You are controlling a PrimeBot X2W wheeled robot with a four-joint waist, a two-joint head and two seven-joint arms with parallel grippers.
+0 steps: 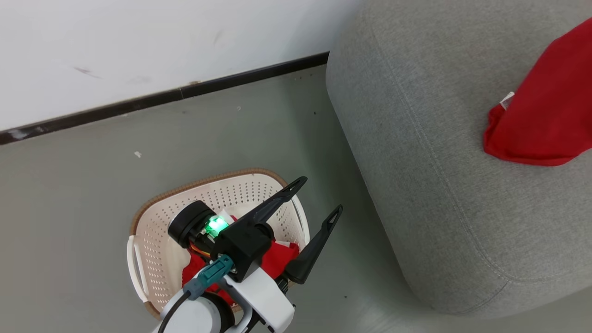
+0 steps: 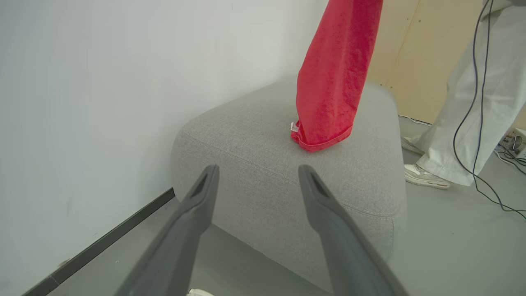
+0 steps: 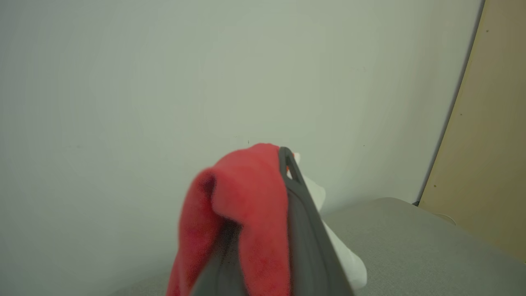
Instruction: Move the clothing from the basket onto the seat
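left tool (image 1: 321, 194) spread near one basket (image 1: 157, 231); right tool (image 3: 282, 160) pinches one red garment (image 3: 246, 185).

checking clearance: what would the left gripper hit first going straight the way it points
Probably the seat, at its near rounded edge, before the clothing hanging farther back; depth is unclear.

A red garment (image 2: 333, 82) hangs, hem touching the grey seat (image 2: 254, 135); more red clothing (image 1: 280, 259) lies in the white basket (image 1: 157, 236).
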